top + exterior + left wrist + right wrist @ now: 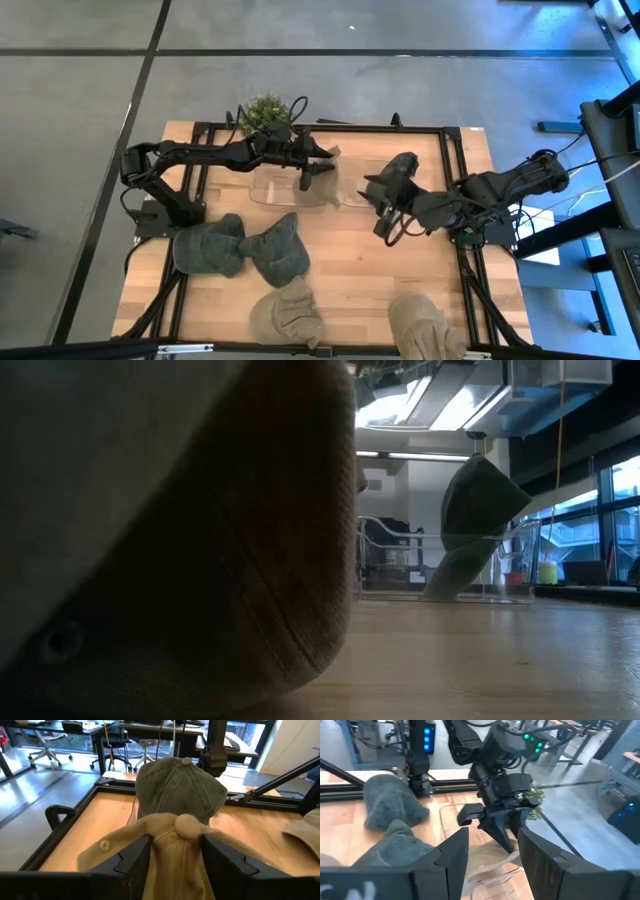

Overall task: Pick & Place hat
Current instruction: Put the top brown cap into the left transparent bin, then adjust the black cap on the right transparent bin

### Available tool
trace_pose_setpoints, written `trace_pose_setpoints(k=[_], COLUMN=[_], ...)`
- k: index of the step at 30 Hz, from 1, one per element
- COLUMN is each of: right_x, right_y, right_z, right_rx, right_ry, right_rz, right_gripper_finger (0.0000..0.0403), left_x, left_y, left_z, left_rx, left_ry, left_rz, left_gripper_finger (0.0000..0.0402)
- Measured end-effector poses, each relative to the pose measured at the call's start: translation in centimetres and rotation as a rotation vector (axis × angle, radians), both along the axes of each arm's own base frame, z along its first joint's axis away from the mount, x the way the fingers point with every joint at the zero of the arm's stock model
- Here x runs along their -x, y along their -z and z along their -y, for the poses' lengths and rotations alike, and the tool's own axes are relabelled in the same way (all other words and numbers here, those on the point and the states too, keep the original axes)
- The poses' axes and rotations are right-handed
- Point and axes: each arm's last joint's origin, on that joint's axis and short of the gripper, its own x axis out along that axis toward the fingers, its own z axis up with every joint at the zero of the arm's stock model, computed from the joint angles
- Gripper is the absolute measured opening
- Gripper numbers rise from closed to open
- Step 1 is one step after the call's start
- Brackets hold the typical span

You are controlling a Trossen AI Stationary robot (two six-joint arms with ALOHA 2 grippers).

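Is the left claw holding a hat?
Yes. The left claw is shut on a tan hat, its fingers squeezing the cloth.

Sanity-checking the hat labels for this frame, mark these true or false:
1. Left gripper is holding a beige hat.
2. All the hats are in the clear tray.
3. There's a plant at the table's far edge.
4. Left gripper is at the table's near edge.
1. True. The left gripper is shut on the beige hat.
2. False. Several hats lie on the bare wood, such as a grey hat and a tan hat.
3. True. The plant stands there, beside the left arm.
4. False. It hangs over the clear tray, towards the far side.
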Motion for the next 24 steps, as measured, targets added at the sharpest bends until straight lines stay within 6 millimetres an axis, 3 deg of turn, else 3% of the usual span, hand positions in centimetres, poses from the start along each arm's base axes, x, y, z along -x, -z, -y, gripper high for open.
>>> trace_pose_setpoints(k=[11, 19, 24], right_x=[0.2, 1.1, 2.2], right_y=[0.2, 1.0, 2.4], right_z=[0.1, 1.4, 1.9], right_rx=[-0.015, -0.254, -0.45], right_ry=[0.012, 0.147, 0.183], right_rz=[-0.016, 0.0, -0.151], right_gripper_finger=[0.0172, 0.0172, 0.0172], left_x=[1.0, 3.6, 5.8], left_y=[-0.4, -4.6, -6.9], left_z=[0.0, 0.5, 1.8], left_rx=[0.008, 0.015, 0.005], left_ry=[-0.009, -0.039, -0.08], left_rz=[-0.064, 0.063, 0.084], left_gripper_finger=[0.0209, 0.0206, 0.0206])
